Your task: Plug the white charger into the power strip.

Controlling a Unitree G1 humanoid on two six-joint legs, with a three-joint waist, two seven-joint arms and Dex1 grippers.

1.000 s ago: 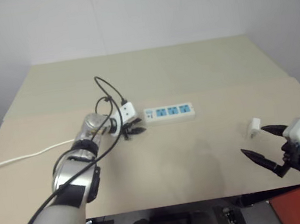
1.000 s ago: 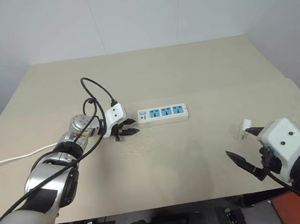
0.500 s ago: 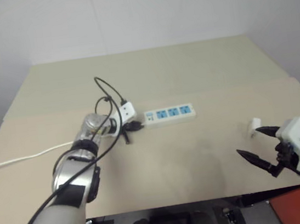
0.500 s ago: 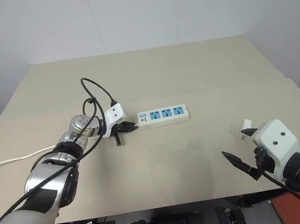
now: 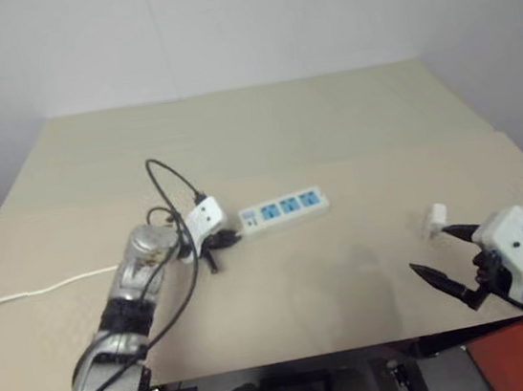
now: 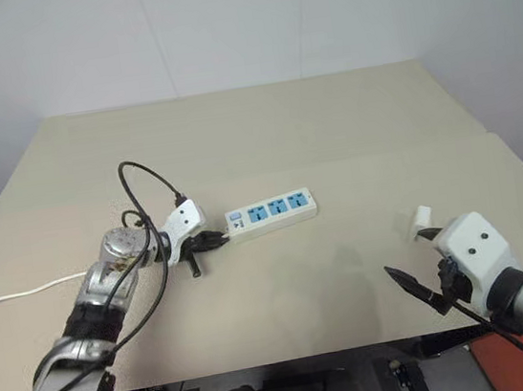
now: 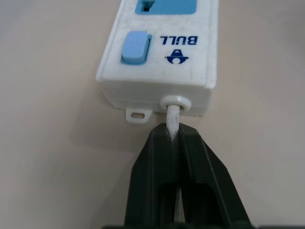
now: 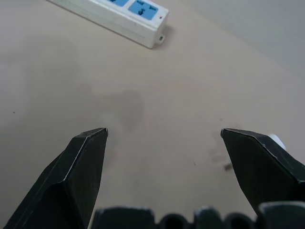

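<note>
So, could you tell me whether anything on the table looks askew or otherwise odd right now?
Yes. The power strip lies slanted on the table, its switch end nearest the left gripper, which is shut on the strip's thin cord right at the strip's end, not on its body. The white charger lies unplugged beside the open right gripper.

The power strip (image 5: 284,208) lies on the table (image 5: 329,119) a little left of the middle, its long side running left to right with the right end slightly farther away. The cord (image 7: 172,119) leaves its left end and passes between the pinched fingers of the left gripper (image 5: 218,244), just left of the strip. The white charger (image 5: 433,219) lies well to the right, nearer the front edge. The right gripper (image 5: 438,254) hovers just in front of the charger, fingers spread.
</note>
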